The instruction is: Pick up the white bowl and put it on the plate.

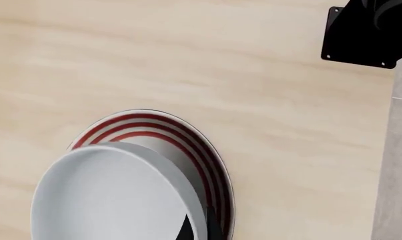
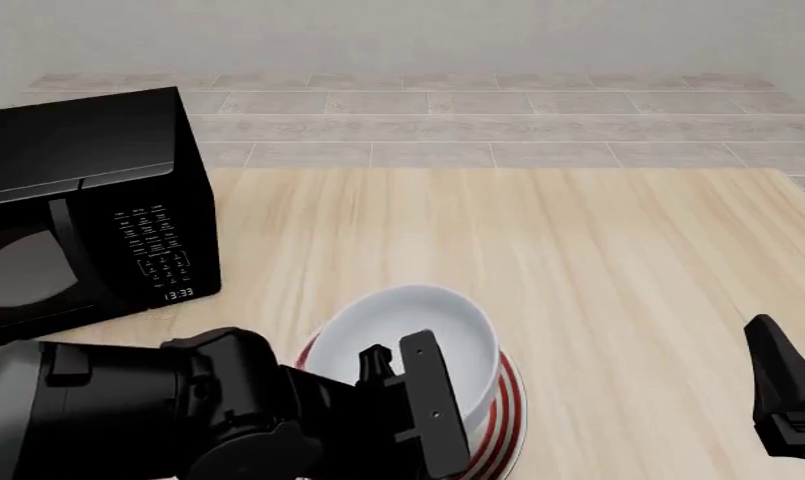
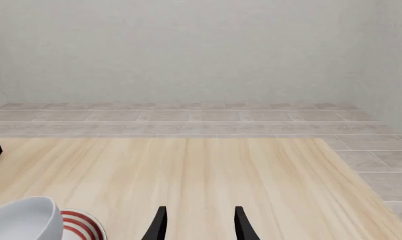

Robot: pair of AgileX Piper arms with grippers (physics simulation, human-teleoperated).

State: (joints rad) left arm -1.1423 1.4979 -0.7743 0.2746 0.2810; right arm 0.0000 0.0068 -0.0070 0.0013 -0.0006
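Wooden table: white bowl over plate

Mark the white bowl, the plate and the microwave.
white bowl (image 2: 409,335): front view, inner wall.
plate (image 2: 505,415): front view, red-ringed rim right of the bowl.
microwave (image 2: 159,235): front view, keypad panel.

Pale wood-grain table, running back to a tiled floor at 12 o'clock. Bearing a black microwave at 9 to 10 o'clock in the front view (door shut, keypad panel facing the arms). Bearing too the plate, flat on the wood at 6 o'clock, red rings showing at its 3 o'clock edge. Much of that plate covered by the white bowl, held above it.
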